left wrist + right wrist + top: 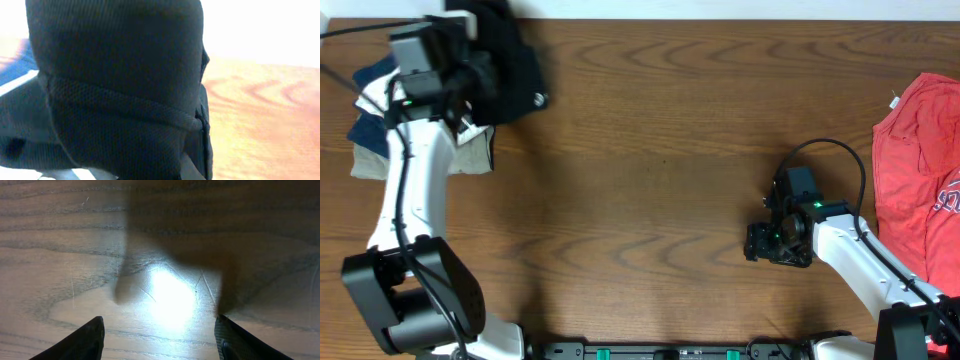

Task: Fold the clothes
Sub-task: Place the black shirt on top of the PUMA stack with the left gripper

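The clothes, a black garment, hang bunched at the table's far left corner. My left gripper is shut on them there. In the left wrist view the black mesh fabric fills most of the picture and hides the fingers. My right gripper hovers low over bare wood at the right, far from the garment. In its wrist view the right gripper stands open, with both dark fingertips wide apart and only table between them.
A red T-shirt lies at the right edge. A pile of blue and beige garments sits at the far left, under and beside the left arm. Brown wooden table stretches between the two arms.
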Tool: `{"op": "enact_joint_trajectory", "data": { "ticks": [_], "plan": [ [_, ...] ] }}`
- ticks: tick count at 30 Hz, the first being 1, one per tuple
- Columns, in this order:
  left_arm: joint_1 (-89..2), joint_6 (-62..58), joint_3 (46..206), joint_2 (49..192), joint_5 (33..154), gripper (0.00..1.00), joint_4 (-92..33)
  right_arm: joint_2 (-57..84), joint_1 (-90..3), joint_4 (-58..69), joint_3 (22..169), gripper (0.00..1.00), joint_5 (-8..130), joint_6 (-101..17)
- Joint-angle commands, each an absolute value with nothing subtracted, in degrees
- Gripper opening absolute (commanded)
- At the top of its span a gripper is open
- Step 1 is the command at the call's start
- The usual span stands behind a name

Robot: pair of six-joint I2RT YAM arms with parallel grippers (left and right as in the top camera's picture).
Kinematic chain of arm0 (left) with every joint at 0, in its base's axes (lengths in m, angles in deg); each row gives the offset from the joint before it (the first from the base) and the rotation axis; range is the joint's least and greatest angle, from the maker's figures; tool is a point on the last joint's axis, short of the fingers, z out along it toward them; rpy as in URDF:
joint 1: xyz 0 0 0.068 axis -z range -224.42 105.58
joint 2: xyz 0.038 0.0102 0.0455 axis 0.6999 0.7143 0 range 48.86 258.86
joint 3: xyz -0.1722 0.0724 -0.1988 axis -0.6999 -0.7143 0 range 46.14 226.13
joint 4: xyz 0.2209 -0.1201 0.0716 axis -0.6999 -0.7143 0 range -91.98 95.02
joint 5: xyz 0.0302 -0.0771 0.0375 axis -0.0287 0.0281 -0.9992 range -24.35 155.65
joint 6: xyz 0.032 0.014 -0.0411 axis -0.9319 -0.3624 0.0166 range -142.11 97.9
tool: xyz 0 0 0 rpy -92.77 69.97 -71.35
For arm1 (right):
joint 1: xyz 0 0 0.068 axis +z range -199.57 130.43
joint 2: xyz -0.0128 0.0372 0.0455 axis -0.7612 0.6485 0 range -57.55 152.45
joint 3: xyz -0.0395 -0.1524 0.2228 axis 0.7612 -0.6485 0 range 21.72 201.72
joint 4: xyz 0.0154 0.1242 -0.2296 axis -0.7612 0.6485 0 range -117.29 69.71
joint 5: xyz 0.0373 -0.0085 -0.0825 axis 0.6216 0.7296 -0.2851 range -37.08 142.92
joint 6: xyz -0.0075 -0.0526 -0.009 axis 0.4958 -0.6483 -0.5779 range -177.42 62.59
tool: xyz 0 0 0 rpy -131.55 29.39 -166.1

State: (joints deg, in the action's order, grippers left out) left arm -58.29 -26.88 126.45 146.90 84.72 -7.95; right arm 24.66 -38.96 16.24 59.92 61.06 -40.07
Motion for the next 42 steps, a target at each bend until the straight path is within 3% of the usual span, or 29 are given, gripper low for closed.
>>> {"op": "enact_joint_trajectory", "data": {
  "ticks": [1, 8, 9, 11, 13, 14, 22, 34, 42],
  "plan": [
    [-62.31, -27.19, 129.31, 146.44, 84.35, 0.06, -5.06, 23.96, -39.35, 16.21, 60.29, 0.68, 61.32, -40.33],
    [-72.49, -20.19, 129.22, 152.45, 84.0, 0.07, -3.8, 23.96, -39.35, 16.59, 60.29, 0.68, 61.35, -40.31],
    [-73.87, -18.44, 129.18, 153.78, 84.07, 0.13, -4.25, 23.96, -39.35, 16.69, 60.29, 0.68, 61.32, -40.31],
    [-75.99, -14.82, 129.2, 156.19, 86.1, 0.56, -5.13, 23.96, -39.35, 16.83, 60.29, 0.68, 61.3, -40.33],
    [-77.72, -13.11, 129.2, 158.02, 91.26, 0.87, -6.11, 23.96, -39.35, 16.8, 60.29, 0.68, 61.3, -40.36],
    [-78.31, -12.5, 129.2, 158.41, 94.1, 0.97, -6.44, 23.96, -39.35, 16.78, 60.29, 0.68, 61.3, -40.36],
    [-81.56, 3.54, 129.2, 154.98, 115.45, 0.98, 4.27, 23.96, -39.42, 16.89, 60.29, 0.68, 61.3, -41.3],
    [-82.85, 8.64, 129.2, 141.28, 109.81, 0.98, 8.53, 23.96, -39.44, 17.37, 60.29, 0.69, 61.3, -41.84],
    [-81.28, 8.64, 129.14, 146.11, 105.22, 0.98, 8.6, 23.96, -39.44, 17.59, 60.29, 0.68, 61.3, -41.82]
  ]
}}
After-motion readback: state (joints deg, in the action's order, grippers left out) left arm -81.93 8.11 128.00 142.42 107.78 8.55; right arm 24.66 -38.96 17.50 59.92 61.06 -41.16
